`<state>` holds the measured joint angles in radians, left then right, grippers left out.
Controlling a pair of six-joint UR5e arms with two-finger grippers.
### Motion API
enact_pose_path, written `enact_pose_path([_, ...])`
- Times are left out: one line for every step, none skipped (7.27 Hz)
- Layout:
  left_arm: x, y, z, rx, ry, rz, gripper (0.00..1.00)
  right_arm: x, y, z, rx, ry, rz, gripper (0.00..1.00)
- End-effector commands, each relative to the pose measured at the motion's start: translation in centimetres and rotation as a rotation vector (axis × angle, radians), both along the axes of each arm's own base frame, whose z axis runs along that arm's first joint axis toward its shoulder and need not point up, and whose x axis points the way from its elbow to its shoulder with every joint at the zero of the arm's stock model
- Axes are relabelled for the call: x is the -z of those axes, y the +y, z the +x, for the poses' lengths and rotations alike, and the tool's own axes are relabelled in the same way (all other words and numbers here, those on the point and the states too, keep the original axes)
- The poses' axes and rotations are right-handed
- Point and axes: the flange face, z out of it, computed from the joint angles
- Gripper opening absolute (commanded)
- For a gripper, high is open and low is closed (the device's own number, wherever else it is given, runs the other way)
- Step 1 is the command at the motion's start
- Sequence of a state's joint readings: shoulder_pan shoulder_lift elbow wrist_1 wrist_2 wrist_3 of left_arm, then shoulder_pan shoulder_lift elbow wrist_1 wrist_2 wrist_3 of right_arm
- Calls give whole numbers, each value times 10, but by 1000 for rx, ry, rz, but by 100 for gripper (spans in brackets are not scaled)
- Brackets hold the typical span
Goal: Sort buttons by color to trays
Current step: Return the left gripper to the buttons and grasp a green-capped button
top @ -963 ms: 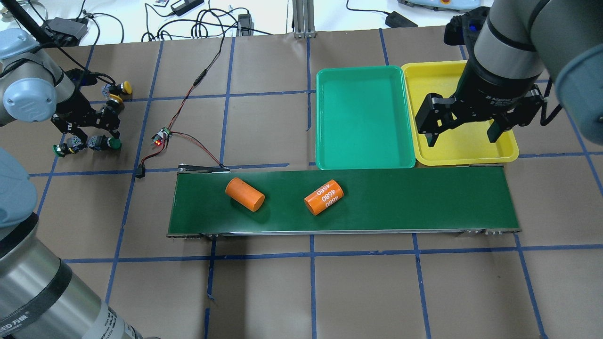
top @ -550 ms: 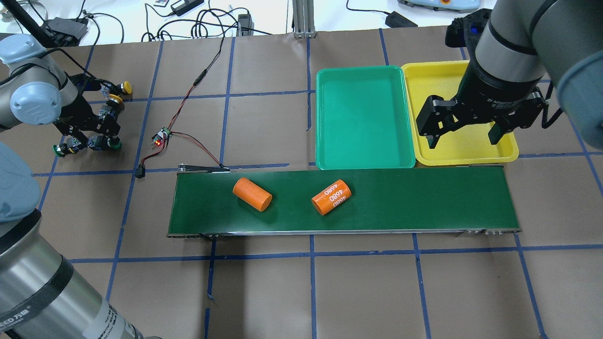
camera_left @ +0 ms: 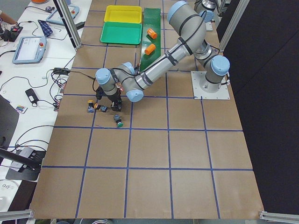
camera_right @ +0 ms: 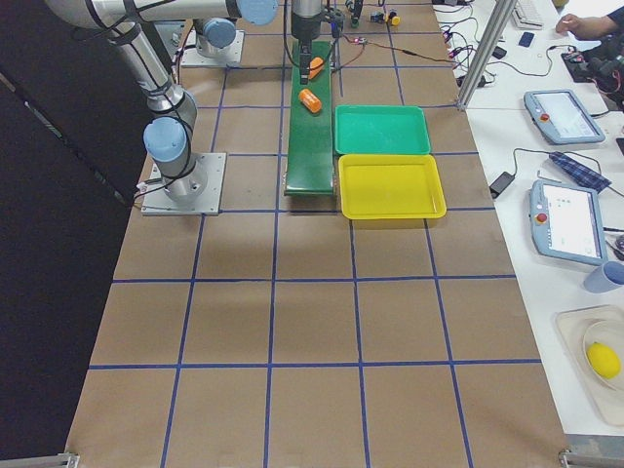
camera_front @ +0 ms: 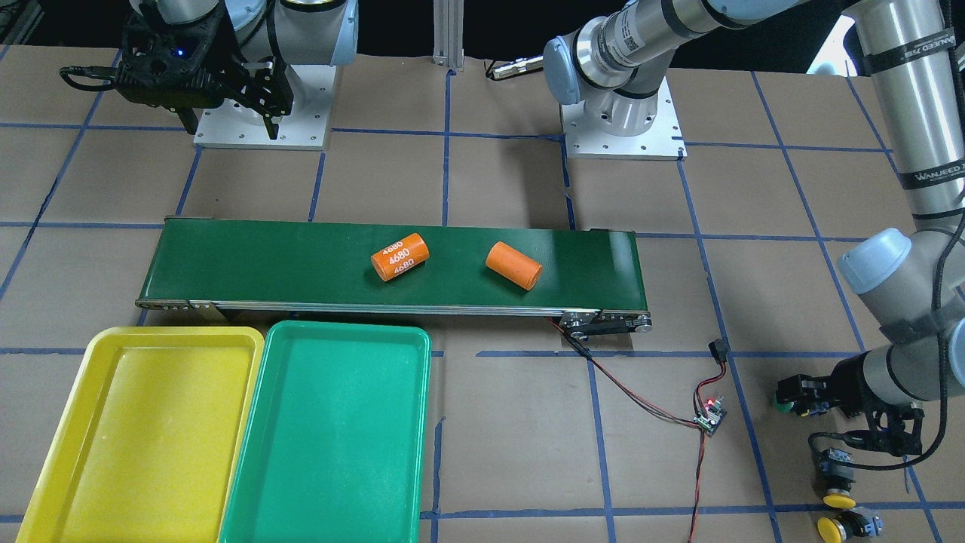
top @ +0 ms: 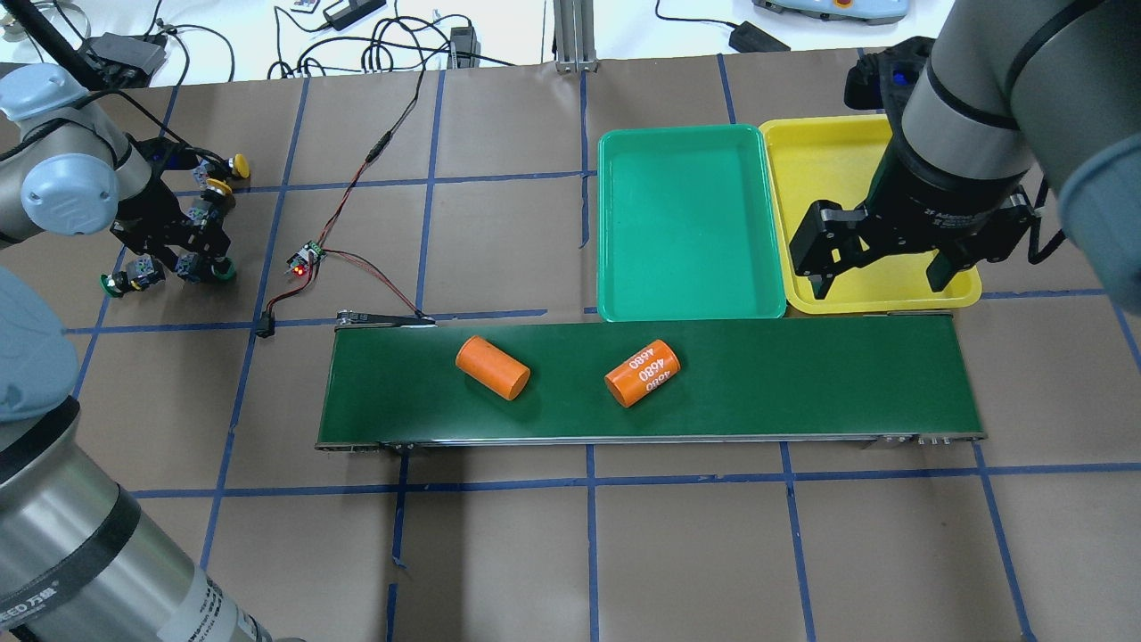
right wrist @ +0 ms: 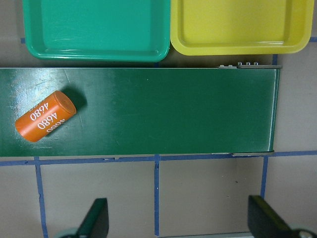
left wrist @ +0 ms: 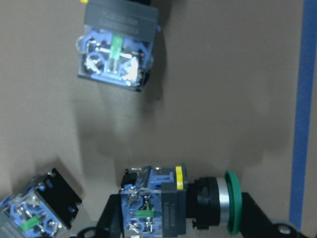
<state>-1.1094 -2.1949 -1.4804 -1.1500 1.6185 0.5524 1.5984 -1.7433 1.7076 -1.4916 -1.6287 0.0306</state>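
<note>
L gripper | green-capped black-grey blocky plastic push-button is straddled, long axis finger-to-finger | clench cannot be told

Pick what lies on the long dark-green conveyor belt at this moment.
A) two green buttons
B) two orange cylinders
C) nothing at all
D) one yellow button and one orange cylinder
B: a plain orange cylinder and an orange cylinder marked 4680 both lie on their sides on the conveyor belt, and nothing else shows on it.
</note>
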Motion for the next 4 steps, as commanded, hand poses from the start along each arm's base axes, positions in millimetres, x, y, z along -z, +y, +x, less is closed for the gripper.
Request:
enact_pose_path([-58, 18, -49, -17, 51, -6, 8, 7, 3, 0, -1, -3, 7, 100])
enact_pose_path([-85, 44, -81, -50, 58, 30, 8, 9, 1, -5, 9, -6, 18, 100])
enact_pose_path([-98, 74, -128, -73, 89, 34, 8, 8, 0, -5, 9, -4, 12, 100])
enact_pose_path([-91, 115, -182, -136, 121, 67, 9, 8, 0, -5, 11, -4, 6, 100])
